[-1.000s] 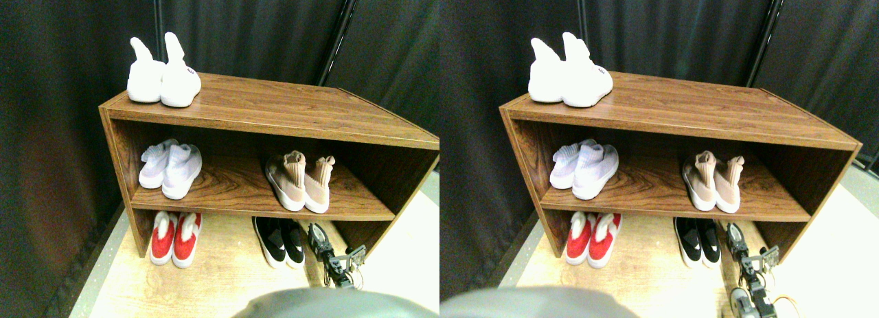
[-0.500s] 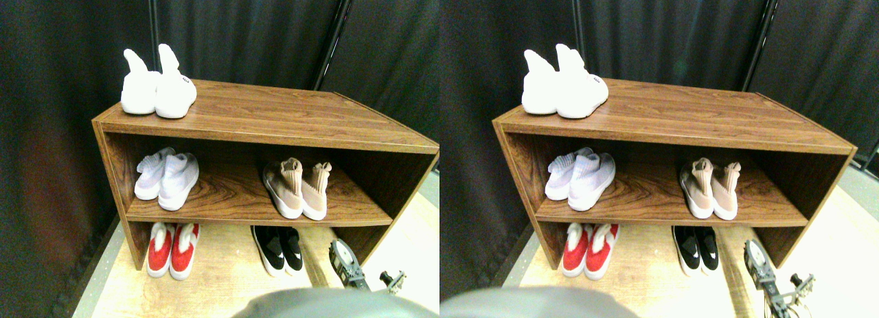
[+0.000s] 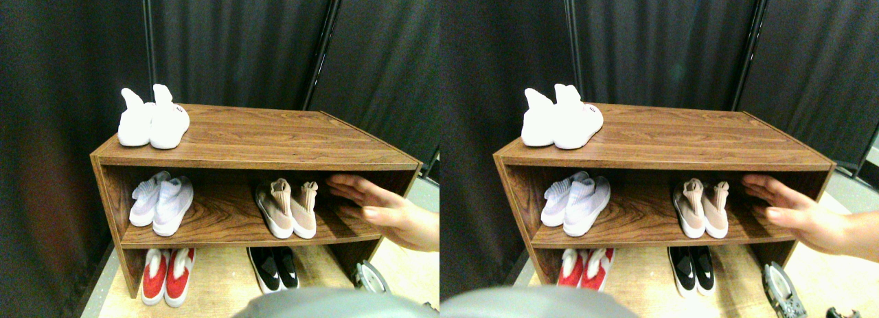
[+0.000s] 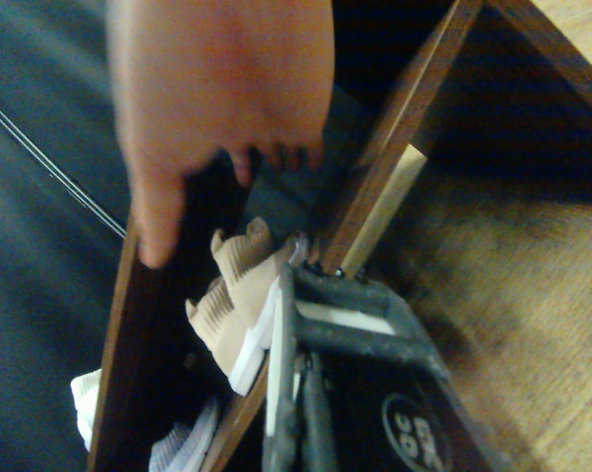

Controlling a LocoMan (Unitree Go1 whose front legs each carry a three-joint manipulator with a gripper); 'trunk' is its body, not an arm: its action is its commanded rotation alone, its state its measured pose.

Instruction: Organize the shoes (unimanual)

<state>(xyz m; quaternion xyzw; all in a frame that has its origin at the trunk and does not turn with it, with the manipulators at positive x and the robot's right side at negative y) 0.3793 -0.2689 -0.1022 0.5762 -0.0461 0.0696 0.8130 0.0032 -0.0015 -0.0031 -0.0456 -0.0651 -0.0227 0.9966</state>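
The tan-beige knit shoes [image 3: 287,208] stand side by side on the right half of the middle board of the wooden rack [image 3: 261,136]. In the wrist view the same tan shoes [image 4: 239,300] show just past the dark jaw frame. The low black shoes [image 3: 273,268] sit on the floor under them. My right gripper [image 3: 369,277] is low at the rack's right foot, only its grey tip in view, apart from every shoe. A person's hand [image 3: 384,209] reaches in from the right, open, level with the middle board and just right of the tan pair; this hand [image 4: 217,98] also fills the wrist view.
A white high-collared pair [image 3: 152,119] stands on the rack's top at the left. A pale lavender pair [image 3: 161,205] is on the middle board at the left, and a red pair [image 3: 165,275] on the floor below. Dark curtains hang behind.
The camera has shifted, so the rack sits lower in the picture. My right manipulator has drawn back toward the lower right. A person's hand has come in from the right at the middle board.
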